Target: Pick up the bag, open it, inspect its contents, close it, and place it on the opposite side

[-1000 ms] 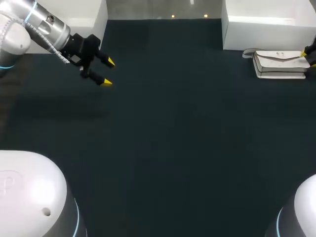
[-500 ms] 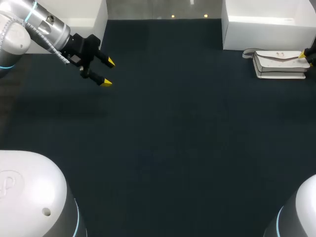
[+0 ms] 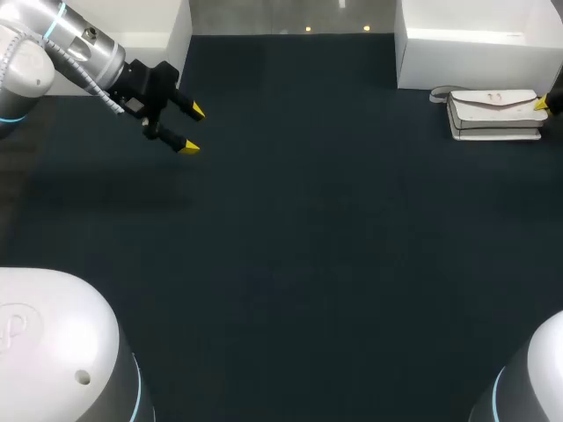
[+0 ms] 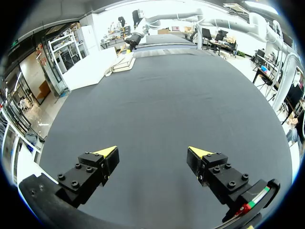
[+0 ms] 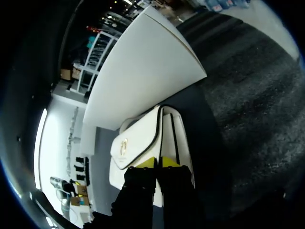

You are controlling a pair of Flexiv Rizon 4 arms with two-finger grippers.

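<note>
Head view: the left claw (image 3: pixel 190 129) hangs open over the dark, matte worktop (image 3: pixel 308 246), well apart from the bag (image 3: pixel 493 114). The right claw (image 3: pixel 542 104) meets the end of that flat, smooth, white rectangular bag.

Left wrist view: its 2 fingers are spread wide, with the bag far ahead.

Right wrist view: the fingers are pinched together on the bag's dark-piped edge.

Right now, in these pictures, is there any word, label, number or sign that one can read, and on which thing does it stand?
No text can be read.
On the bag, the small metal clasp on its flap is too small to read.
On the white box, no print shows.
On the left arm's base, there is a raised mark, too faint to read.
</note>
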